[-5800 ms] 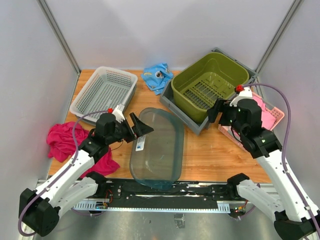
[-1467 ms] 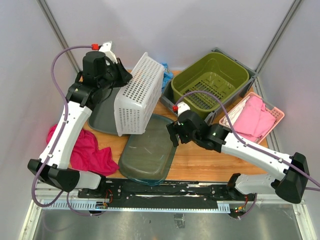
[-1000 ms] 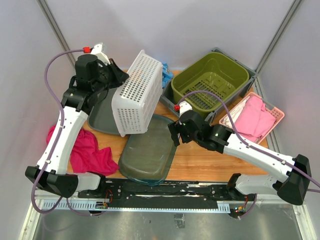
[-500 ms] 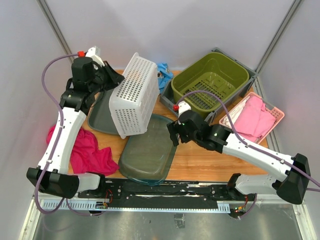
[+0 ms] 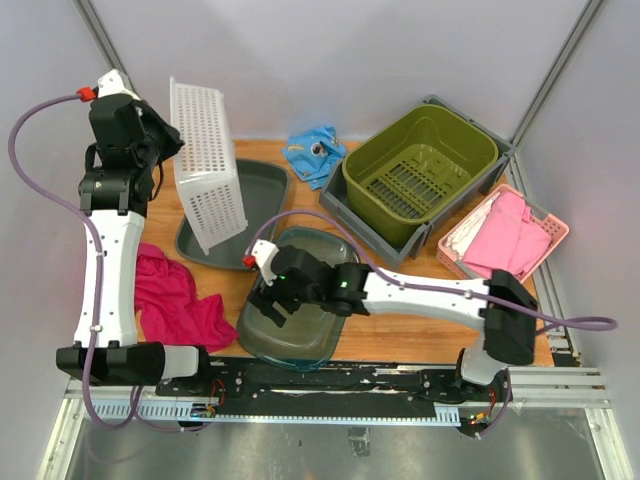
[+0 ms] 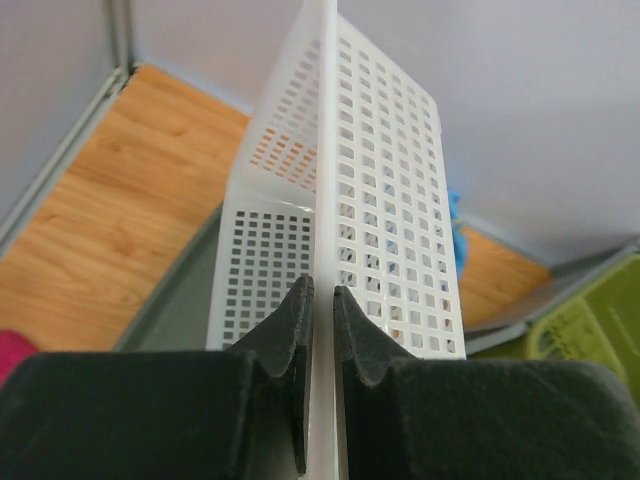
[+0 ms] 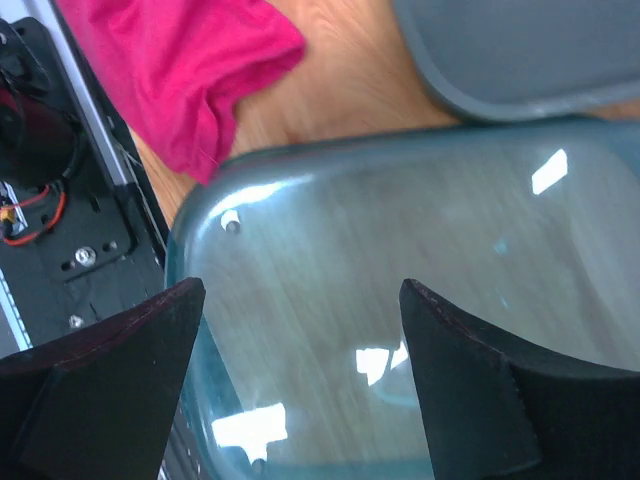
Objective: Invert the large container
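The large container, a white perforated basket (image 5: 205, 165), hangs on end above a grey tray (image 5: 262, 185), its long side vertical. My left gripper (image 5: 165, 140) is raised high at the back left and shut on the basket's rim. In the left wrist view the two fingers (image 6: 322, 290) pinch the thin white rim of the basket (image 6: 390, 230). My right gripper (image 5: 268, 300) hovers open over the near-left corner of a clear teal tub (image 5: 310, 310). In the right wrist view its jaws (image 7: 300, 290) stand wide apart above the tub (image 7: 400, 230), holding nothing.
A magenta cloth (image 5: 170, 295) lies at the left near edge. An olive tub (image 5: 420, 170) sits in a grey bin (image 5: 345, 210) at the back right, with a pink basket (image 5: 505, 235) of pink cloth beside it. A blue cloth (image 5: 312, 152) lies at the back.
The left arm has lifted the basket higher and swung it left. The right arm has reached left across the clear tub to its near-left corner.
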### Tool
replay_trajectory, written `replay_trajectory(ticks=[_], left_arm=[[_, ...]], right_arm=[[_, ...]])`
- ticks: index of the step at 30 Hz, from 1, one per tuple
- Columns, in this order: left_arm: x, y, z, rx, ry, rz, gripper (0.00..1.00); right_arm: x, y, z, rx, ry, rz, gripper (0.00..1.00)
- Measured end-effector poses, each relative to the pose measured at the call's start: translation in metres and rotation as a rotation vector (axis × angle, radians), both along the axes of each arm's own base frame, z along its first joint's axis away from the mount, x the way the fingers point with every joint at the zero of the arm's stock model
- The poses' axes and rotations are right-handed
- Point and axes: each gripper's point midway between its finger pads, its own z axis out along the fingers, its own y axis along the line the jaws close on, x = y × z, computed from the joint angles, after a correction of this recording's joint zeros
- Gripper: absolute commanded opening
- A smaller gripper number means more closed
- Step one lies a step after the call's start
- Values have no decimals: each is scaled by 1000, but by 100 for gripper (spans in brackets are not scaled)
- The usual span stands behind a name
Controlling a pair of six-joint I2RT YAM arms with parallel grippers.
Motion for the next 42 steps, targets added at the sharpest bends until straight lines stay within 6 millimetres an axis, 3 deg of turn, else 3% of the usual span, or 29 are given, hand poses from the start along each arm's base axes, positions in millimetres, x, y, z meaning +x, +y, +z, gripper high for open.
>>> replay_trajectory(ticks=[7, 14, 18, 23, 25, 27, 31, 36, 39, 42], left_arm=[[9, 20, -76, 83, 162, 42, 0], [25, 28, -80, 157, 140, 46, 0], [45, 23, -86, 167, 127, 4, 0], [71, 14, -102, 180, 139, -65, 4], [74, 10, -104, 183, 135, -91, 26], [74, 8, -104, 182, 134, -107, 57], [70, 3, -105, 177, 155, -138, 89], [63, -1, -95, 175, 155, -157, 96], [52, -9, -82, 185, 143, -171, 97], [40, -34, -62, 208, 107, -217, 96]], right_arm=[[-3, 69, -27, 29, 30, 140, 76], [-4, 110, -46, 56, 61, 206, 75], [-8, 115, -65, 33, 89, 226, 76], [-12, 98, -81, -17, 100, 222, 76], [-16, 79, -87, -59, 105, 214, 77], [-21, 57, -93, -107, 118, 208, 76], [-35, 9, -91, -187, 140, 208, 77], [-45, -40, -66, -229, 134, 184, 81], [-40, -65, -32, -193, 71, 126, 83], [-25, -94, -1, -135, 12, 3, 85]])
